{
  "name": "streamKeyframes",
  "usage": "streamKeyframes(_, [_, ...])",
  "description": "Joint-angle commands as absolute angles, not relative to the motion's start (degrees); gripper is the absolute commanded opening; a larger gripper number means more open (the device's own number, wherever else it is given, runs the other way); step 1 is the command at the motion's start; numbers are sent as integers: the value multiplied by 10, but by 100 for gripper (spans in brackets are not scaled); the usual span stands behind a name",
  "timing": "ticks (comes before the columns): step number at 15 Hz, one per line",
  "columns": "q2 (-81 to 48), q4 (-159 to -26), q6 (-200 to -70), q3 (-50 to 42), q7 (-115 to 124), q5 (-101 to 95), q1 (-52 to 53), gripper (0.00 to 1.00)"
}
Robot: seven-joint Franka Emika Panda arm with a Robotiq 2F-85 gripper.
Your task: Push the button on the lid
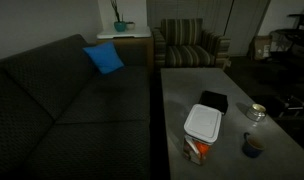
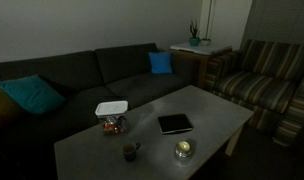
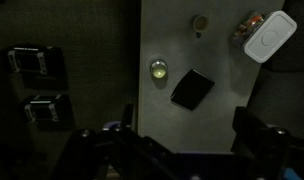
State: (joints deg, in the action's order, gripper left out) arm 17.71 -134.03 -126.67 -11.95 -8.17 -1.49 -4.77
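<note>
The lid (image 1: 203, 121) looks like smooth white plastic, topping a clear plastic box (image 1: 196, 148). Under it the table (image 1: 182, 85) is grey, matt and smooth. Just beside the lid lies a matt black slab (image 1: 213, 100). The sofa (image 1: 52, 95) near the lid is dark woven cloth.

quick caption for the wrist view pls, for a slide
Wrist view, high above the grey table: open gripper at bottom edge, flat black square mid-table, white lid untouched at upper right.

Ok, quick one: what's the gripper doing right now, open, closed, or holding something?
Gripper: open, with the jaws wide apart and nothing between them. In the wrist view it hangs above the table, clear of the lid.
</note>
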Motion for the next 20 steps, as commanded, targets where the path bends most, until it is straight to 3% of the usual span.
streamKeyframes(1, [176,-1339,-1265,-111,-85,-11,-57,100])
streamKeyframes(20, [169,-1352,-1262,-81,-111,-7,-33,100])
